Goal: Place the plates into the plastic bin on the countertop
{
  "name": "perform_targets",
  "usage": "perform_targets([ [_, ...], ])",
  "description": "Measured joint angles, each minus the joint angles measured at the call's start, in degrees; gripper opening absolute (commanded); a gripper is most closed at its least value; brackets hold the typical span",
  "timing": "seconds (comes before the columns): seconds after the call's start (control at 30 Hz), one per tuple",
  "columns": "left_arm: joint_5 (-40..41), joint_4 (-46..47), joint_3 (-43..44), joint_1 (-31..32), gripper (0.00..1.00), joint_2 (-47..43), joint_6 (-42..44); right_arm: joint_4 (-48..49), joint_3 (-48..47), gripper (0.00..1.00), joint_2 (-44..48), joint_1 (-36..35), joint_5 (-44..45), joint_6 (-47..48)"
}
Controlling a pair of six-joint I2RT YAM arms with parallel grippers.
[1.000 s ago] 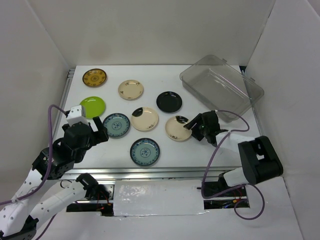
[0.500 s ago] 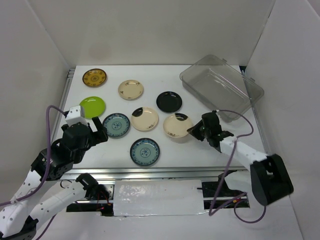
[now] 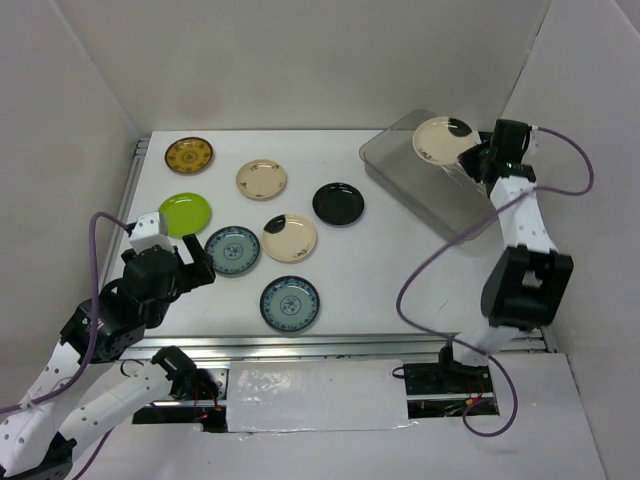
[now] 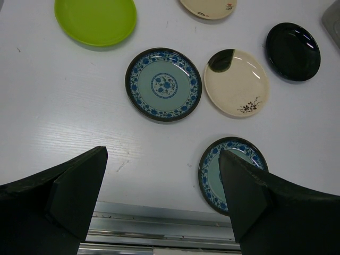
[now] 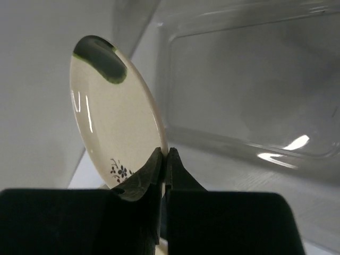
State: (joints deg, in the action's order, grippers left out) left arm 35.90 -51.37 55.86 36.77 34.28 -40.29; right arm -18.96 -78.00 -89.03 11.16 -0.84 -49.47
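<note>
Plastic bin (image 3: 420,190), far right corner: cream black-patch plate (image 3: 440,138) held above it by right pincer (image 5: 163,156).
Counter (image 3: 400,280) carries seven plates across its left and middle: mustard plate (image 3: 189,154), cream plate (image 3: 262,179), lime plate (image 3: 185,213), black plate (image 3: 338,203), second patch plate (image 3: 290,238), two blue-green plates (image 3: 233,250) (image 3: 290,303). Right pincer clamps the held plate's rim, the plate tilted on edge. Left pincer (image 4: 162,154) gapes wide over the near left edge, holding nothing.

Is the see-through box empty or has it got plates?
Empty. The plastic bin shows only bare clear floor; the cream plate with black patch is pinched by the right gripper, not set down.
</note>
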Motion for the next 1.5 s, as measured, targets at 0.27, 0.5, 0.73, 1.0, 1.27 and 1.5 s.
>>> perform_targets([
  [0.27, -0.31, 0.39, -0.02, 0.00, 0.99, -0.63, 0.52, -9.62, -25.31, 0.00, -29.79, 2.82, -2.43, 1.16],
  [0.5, -1.11, 0.63, -0.02, 0.00, 0.99, 0.74, 1.27, -11.61, -26.16, 0.82, -34.21, 2.64, -4.15, -0.11],
  [0.73, -1.62, 0.96, -0.52, 0.00, 0.99, 0.83, 1.31, -9.75, -21.09, 1.00, -27.52, -0.57, -2.51, 1.70],
  [1.0, -1.55, 1.03, -0.52, 0.00, 0.99, 0.72, 1.27, -2.08, -1.22, 1.00, 1.03, -21.90, 1.36, 5.70],
  [1.27, -1.49, 1.01, -0.52, 0.00, 0.99, -0.44, 1.20, 13.31, 22.38, 0.99, -0.02, -28.28, 2.56, -1.40],
  [1.5, -1.29, 1.03, -0.52, 0.00, 0.99, -2.80, 1.14, 21.62, 22.23, 0.96, -13.44, -27.02, -3.23, -5.84],
])
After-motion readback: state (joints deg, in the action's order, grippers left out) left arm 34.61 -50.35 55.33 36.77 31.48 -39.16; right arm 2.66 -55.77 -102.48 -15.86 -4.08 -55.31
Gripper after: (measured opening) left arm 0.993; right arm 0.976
